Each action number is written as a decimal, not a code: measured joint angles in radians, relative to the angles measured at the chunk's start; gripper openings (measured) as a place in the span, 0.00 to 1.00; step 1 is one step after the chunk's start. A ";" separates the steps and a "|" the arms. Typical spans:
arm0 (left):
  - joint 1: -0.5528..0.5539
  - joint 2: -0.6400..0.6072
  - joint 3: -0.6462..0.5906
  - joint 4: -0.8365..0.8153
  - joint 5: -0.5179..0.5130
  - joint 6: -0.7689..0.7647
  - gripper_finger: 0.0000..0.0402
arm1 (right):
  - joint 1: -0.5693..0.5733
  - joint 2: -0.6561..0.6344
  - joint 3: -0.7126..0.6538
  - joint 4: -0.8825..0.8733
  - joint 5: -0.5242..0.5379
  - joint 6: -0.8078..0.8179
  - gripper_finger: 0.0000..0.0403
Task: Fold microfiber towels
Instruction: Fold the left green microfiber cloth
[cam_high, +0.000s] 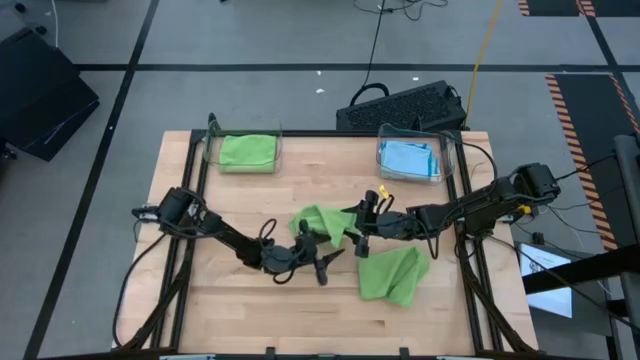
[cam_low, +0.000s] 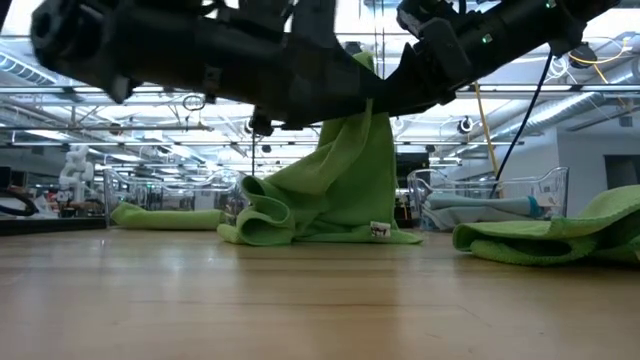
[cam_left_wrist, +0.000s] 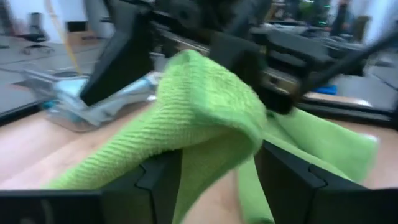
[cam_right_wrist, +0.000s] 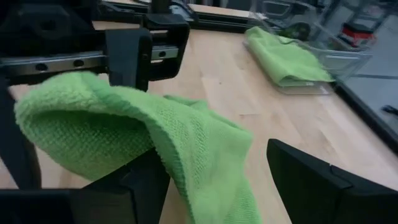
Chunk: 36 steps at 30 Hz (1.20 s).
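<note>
Pale butcher-block wooden table (cam_high: 250, 300) on a grey floor, with what looks like a big open lab or warehouse behind it in the low view, all rails and ceiling lights.

Going left to right for you. Far-left corner has a clear plastic bin (cam_high: 210, 150) holding a folded lime green microfiber towel (cam_high: 247, 151), presumably the done pile for that colour. Your left gripper (cam_high: 318, 262) sits near the middle of the table, fingers spread, with the crumpled lime green microfiber towel being worked on (cam_high: 322, 225) draped between them in its wrist view. I can't tell if it's actually pinching anything; looks more like the cloth is just lying over it.

Right next to it, your right gripper (cam_high: 362, 240) comes in from the other side, jaws also spread wide, the same cloth humped across them. From table level that towel stands up in a peak under the arms, so I'd guess you're mid-fold.

Just right of that, a second loose lime green towel (cam_high: 392, 275) lies rumpled on the wood, likely next in line. Far-right corner, another clear bin (cam_high: 448, 158) holds folded light blue towels (cam_high: 408, 160). A black bag or case sits on the floor beyond the table.
</note>
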<state>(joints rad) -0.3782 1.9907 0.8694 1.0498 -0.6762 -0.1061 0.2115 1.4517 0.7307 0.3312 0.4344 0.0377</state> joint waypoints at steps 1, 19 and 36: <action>0.008 0.000 0.008 -0.002 -0.007 -0.010 0.51 | 0.000 0.000 0.000 0.000 0.014 0.001 0.63; -0.038 -0.188 0.003 -0.403 -0.224 0.313 0.01 | 0.000 -0.025 0.000 -0.114 -0.248 0.117 0.66; -0.032 -0.232 0.003 -0.567 -0.005 0.441 0.04 | -0.055 0.011 0.000 0.126 -0.463 0.023 0.71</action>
<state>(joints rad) -0.4102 1.7588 0.8726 0.4831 -0.6815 0.3352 0.1566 1.4623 0.7307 0.4572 -0.0290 0.0611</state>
